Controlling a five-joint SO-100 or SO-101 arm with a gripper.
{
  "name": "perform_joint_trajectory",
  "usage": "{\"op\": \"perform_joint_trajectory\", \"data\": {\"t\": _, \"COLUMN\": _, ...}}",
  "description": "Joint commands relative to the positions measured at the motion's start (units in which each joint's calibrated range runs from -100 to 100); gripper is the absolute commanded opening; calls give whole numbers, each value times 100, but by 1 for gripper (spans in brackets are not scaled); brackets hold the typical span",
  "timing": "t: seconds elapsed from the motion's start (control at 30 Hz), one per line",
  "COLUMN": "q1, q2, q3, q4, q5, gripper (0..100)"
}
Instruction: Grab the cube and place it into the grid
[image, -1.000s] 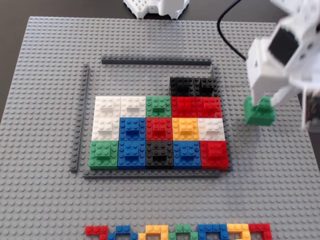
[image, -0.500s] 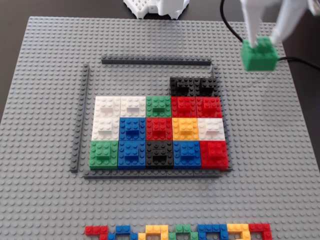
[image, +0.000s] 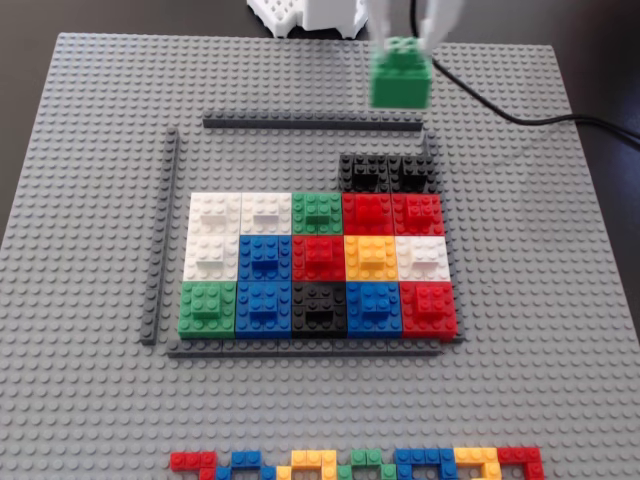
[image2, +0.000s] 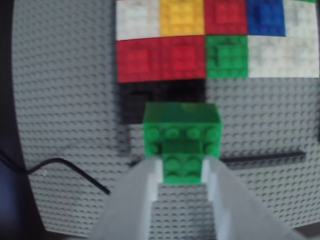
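Observation:
My gripper (image: 404, 45) is shut on the green cube (image: 400, 80), pinching its small top brick, and holds it in the air above the far right of the grey baseplate (image: 90, 150). In the wrist view the cube (image2: 182, 131) sits between my two white fingers (image2: 150, 180), above two black blocks (image2: 137, 102). The grid (image: 320, 265) of coloured square blocks lies inside thin dark grey strips (image: 312, 123). Its back row holds only two black blocks (image: 385, 172) at the right. The cube hangs just behind that corner.
A row of small flat coloured bricks (image: 355, 463) lies at the front edge. A black cable (image: 520, 115) runs off the plate's right back side. The white arm base (image: 310, 15) stands behind the plate.

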Motion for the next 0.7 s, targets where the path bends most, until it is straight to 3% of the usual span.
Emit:
{"op": "perform_joint_trajectory", "data": {"t": 0.0, "q1": 427, "q2": -722, "q3": 874, "q4": -261, "q5": 278, "gripper": 1}}
{"op": "perform_joint_trajectory", "data": {"t": 0.3, "q1": 1149, "q2": -1144, "q3": 2451, "q4": -833, "q5": 752, "gripper": 1}}
{"op": "perform_joint_trajectory", "data": {"t": 0.67, "q1": 1120, "q2": -344, "q3": 2487, "q4": -1092, "q5": 786, "gripper": 1}}
